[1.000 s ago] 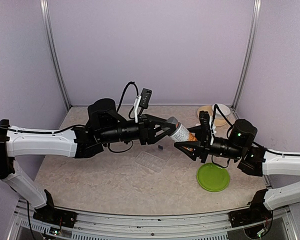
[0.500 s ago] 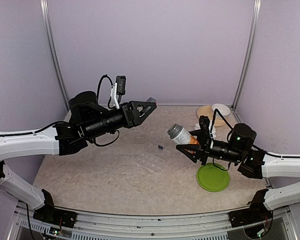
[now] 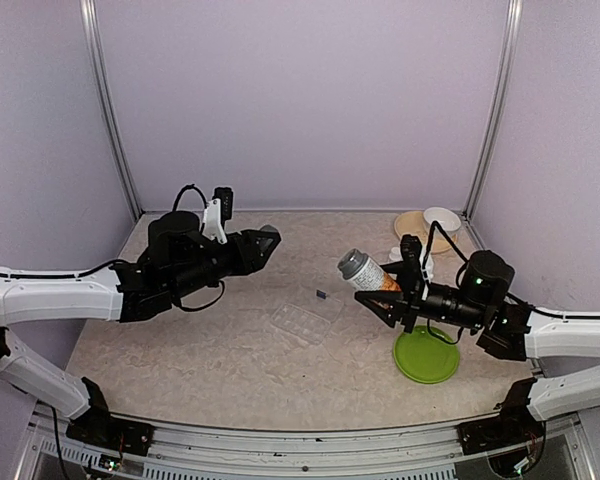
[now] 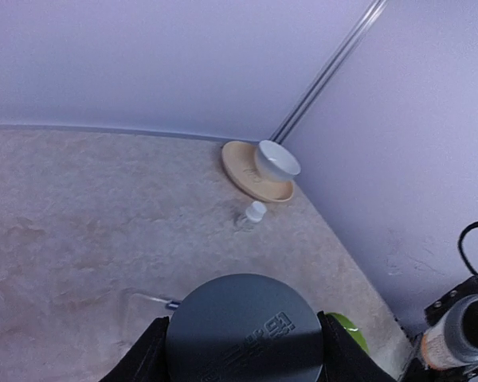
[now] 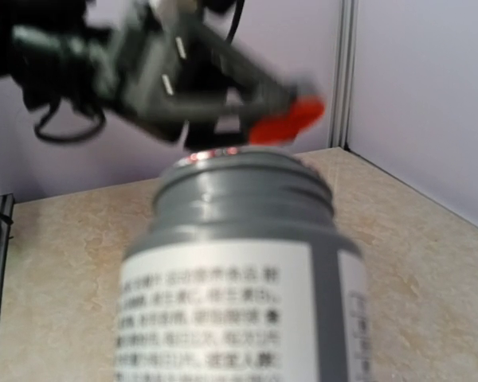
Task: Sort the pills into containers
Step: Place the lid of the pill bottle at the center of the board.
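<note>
My left gripper point(image 3: 265, 241) is shut on a round grey cap point(image 4: 243, 330), which fills the space between its two black fingers point(image 4: 139, 362). It hovers over the table's left half. My right gripper point(image 3: 388, 291) is shut on a labelled bottle point(image 3: 364, 270), tilted with its open grey threaded neck point(image 5: 243, 187) pointing up and to the left. The containers, a clear flat pill organiser point(image 3: 306, 321), lie on the table between the arms, with a tiny black mark point(image 3: 321, 294) beside them. No pills show in any view.
A green round plate point(image 3: 426, 355) lies under my right arm. At the back right corner a tan dish point(image 4: 247, 177) carries a white bowl point(image 4: 276, 159). A small clear vial with a white cap point(image 4: 252, 215) stands in front of it. Purple walls close three sides.
My left gripper has come off the bottle with the grey cap, swung up and left, then dropped back lower on the left. The right gripper keeps the uncapped bottle nearly in place.
</note>
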Robot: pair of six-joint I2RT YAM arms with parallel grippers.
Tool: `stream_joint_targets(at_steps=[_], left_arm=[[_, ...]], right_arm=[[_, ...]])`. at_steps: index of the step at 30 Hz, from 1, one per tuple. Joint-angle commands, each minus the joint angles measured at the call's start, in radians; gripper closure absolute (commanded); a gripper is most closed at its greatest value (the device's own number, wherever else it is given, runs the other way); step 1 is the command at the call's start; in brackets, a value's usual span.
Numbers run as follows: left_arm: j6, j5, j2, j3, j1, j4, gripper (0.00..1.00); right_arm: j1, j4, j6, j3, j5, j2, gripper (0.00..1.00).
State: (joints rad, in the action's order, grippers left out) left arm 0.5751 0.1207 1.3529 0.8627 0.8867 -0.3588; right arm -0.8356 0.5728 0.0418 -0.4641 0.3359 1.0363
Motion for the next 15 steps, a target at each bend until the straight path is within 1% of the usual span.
stream_joint_targets(at_steps=[1, 8, 15], left_arm=[[-0.052, 0.093, -0.029, -0.097, -0.053, 0.020, 0.48], [-0.089, 0.128, 0.000, -0.205, -0.118, -0.024, 0.49], [-0.104, 0.142, 0.079, -0.271, -0.160, -0.094, 0.49]], right_arm=[[0.004, 0.035, -0.005, 0.029, -0.015, -0.025, 1.00], [0.007, 0.050, 0.001, 0.059, -0.020, -0.021, 1.00], [0.014, 0.037, 0.006, 0.079, -0.020, -0.022, 1.00]])
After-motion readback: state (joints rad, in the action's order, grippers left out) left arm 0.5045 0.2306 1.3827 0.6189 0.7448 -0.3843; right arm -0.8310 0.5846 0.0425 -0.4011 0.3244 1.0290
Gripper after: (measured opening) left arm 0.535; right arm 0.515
